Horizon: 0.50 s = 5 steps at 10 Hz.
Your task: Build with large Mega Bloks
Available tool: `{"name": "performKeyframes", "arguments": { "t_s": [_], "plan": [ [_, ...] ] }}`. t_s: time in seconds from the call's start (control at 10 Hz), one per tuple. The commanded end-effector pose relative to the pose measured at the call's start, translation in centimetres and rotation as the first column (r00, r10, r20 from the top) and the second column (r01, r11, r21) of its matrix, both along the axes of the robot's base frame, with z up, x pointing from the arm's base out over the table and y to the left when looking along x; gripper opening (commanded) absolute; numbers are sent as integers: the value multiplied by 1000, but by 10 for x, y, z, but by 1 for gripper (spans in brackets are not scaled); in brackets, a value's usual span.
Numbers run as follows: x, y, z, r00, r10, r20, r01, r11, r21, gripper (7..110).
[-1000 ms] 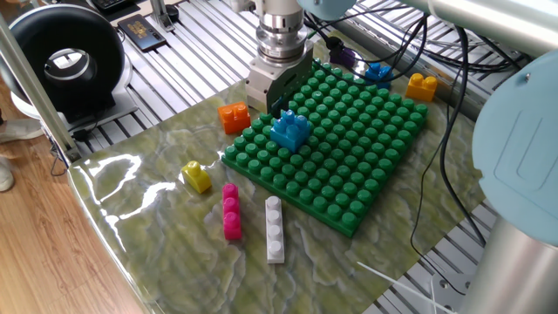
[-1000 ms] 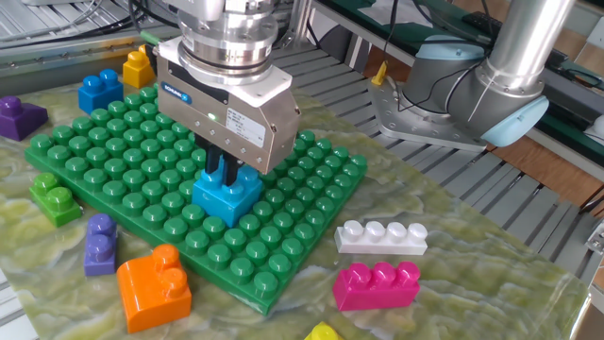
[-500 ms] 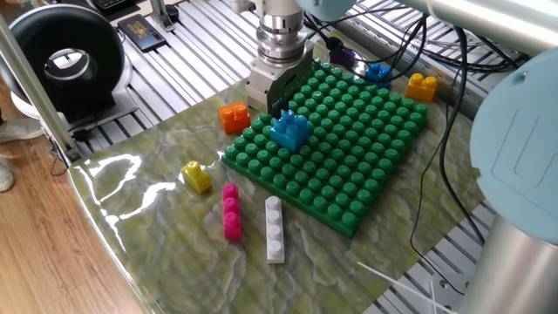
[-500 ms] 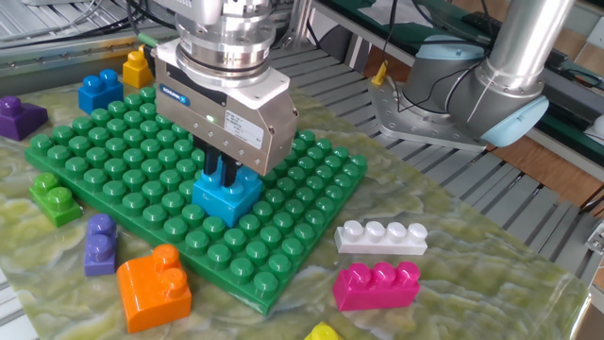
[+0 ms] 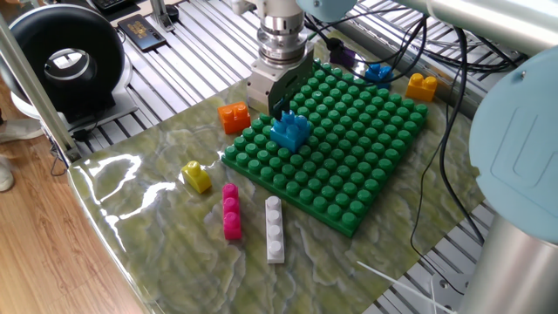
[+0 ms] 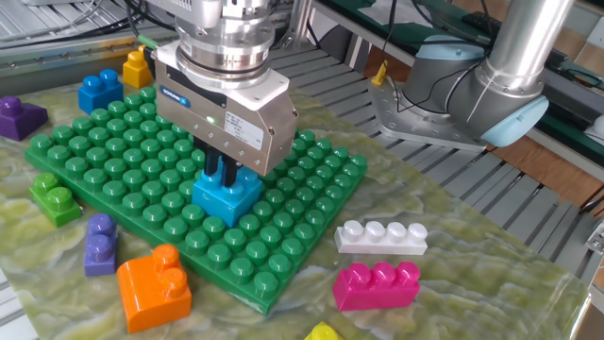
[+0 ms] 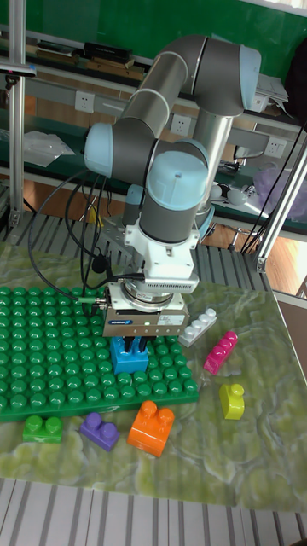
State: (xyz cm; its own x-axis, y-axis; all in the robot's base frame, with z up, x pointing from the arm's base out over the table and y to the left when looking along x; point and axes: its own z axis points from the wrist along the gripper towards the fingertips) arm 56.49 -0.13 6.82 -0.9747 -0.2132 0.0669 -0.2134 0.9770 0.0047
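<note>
A light blue brick (image 6: 226, 196) sits on the green baseplate (image 6: 123, 161) near its front edge. My gripper (image 6: 221, 176) stands upright over the brick, its fingers close together and shut on the brick's top stud; the same gripper (image 5: 281, 112) and brick (image 5: 290, 132) show in one fixed view and as gripper (image 7: 132, 345) and brick (image 7: 130, 357) in the tall view. Loose on the mat lie an orange brick (image 6: 154, 286), a purple brick (image 6: 100, 244), a white four-stud brick (image 6: 380, 236), a pink brick (image 6: 377, 285) and a yellow brick (image 5: 197, 176).
A green small brick (image 6: 55, 196) lies beside the baseplate. Beyond its far edge are a dark blue brick (image 6: 99, 91), a yellow-orange brick (image 6: 138, 68) and a dark purple brick (image 6: 17, 115). Cables (image 5: 453, 78) trail behind the plate. A black round device (image 5: 65, 61) stands off the mat.
The gripper has shifted only a few pixels over the light blue brick; the brick and all loose bricks stay where they were.
</note>
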Motion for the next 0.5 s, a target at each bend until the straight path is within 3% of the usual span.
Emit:
{"name": "performKeyframes", "arguments": {
  "t_s": [0.0, 0.4],
  "plan": [
    [-1, 2, 1, 1000, -5, -3, 5, 1000, 13, 22],
    [-1, 3, 0, 1000, -5, -3, 5, 1000, 12, 22]
  ]
}}
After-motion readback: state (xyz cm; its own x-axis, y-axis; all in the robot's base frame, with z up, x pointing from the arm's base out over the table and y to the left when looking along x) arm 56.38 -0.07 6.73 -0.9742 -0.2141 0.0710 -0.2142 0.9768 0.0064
